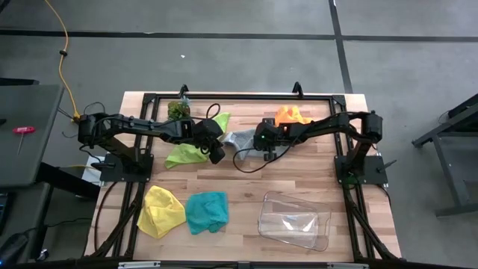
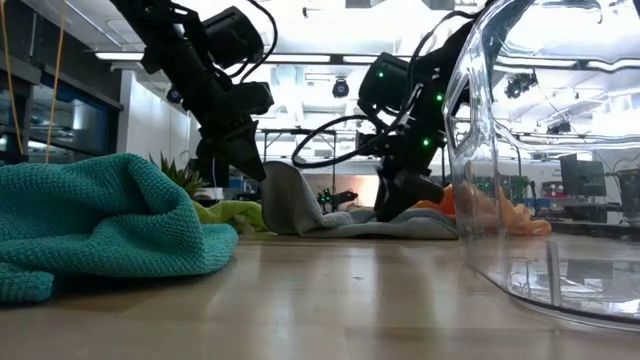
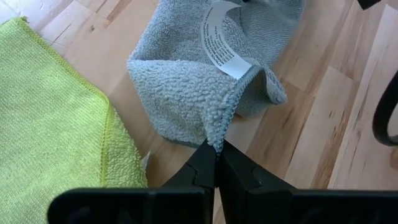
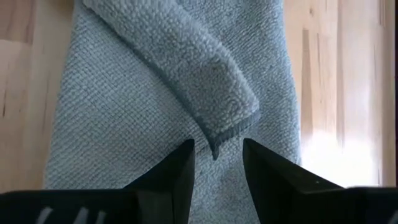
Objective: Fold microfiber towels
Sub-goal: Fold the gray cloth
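Note:
The grey towel (image 1: 240, 138) lies crumpled at the table's middle, between my two grippers. My left gripper (image 3: 216, 155) is shut on one of its corners, at the towel's left side (image 1: 217, 155). My right gripper (image 4: 216, 152) is low over the towel's right part (image 1: 267, 153), open, with a folded-over corner (image 4: 217, 134) between its fingertips. The lime green towel (image 1: 187, 155) lies under my left arm. The orange towel (image 1: 293, 114) is bunched by the far edge. The yellow towel (image 1: 160, 211) and the teal towel (image 1: 207, 211) lie crumpled near the front edge. My left gripper pinches a hemmed corner of the grey towel (image 3: 216, 138) between its two fingertips, slanting down from the table's left. That corner is raised off the table (image 2: 275, 178); the rest of the towel sags from it onto the wood. My right gripper's fingers (image 4: 180, 163) stand either side of the folded-over corner; I cannot tell whether they touch the cloth.
A clear plastic tray (image 1: 293, 222) stands near the front right and fills the right of the low view (image 2: 540, 150). A small leafy clump (image 1: 178, 110) sits at the far edge. A white label (image 3: 221, 43) shows on the grey towel. Bare wood lies between the towels and the tray.

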Controlling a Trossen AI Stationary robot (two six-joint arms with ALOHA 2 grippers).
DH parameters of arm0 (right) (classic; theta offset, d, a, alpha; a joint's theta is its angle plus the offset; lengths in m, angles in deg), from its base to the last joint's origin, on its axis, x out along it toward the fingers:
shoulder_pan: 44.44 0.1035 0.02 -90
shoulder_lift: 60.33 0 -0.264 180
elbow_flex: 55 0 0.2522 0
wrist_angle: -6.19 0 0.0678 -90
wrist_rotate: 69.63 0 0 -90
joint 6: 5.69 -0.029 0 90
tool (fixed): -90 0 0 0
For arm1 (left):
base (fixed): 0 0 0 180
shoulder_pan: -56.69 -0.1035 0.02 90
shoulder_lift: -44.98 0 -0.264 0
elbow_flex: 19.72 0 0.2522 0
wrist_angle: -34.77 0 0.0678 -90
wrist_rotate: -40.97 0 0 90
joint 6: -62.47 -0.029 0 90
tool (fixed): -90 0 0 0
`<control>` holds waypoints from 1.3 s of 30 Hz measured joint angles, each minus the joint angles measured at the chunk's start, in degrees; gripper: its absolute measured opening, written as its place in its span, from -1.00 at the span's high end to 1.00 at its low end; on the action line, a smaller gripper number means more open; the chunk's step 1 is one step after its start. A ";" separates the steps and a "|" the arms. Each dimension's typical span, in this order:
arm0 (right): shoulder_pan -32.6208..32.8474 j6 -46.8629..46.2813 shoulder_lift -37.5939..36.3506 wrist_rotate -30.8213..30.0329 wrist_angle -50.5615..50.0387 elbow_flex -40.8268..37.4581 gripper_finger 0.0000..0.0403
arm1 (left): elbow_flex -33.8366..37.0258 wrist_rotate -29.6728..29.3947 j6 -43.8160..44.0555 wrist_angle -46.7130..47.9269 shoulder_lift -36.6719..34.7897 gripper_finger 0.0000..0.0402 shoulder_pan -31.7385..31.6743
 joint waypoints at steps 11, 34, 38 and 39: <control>0.04 -0.57 0.00 -0.81 -0.39 1.02 0.59 | 0.00 0.01 0.00 0.07 0.00 1.00 -0.02; 0.04 -10.80 -6.33 1.02 -6.72 2.27 1.00 | -0.38 4.69 0.41 0.59 -2.38 1.00 -0.81; 0.04 -17.35 -15.34 6.82 -11.56 2.27 1.00 | -2.29 5.28 -1.52 0.78 -7.78 1.00 -2.23; 0.04 -19.77 -17.97 9.09 -12.87 2.27 1.00 | -2.91 4.70 -2.12 1.08 -9.14 1.00 -2.57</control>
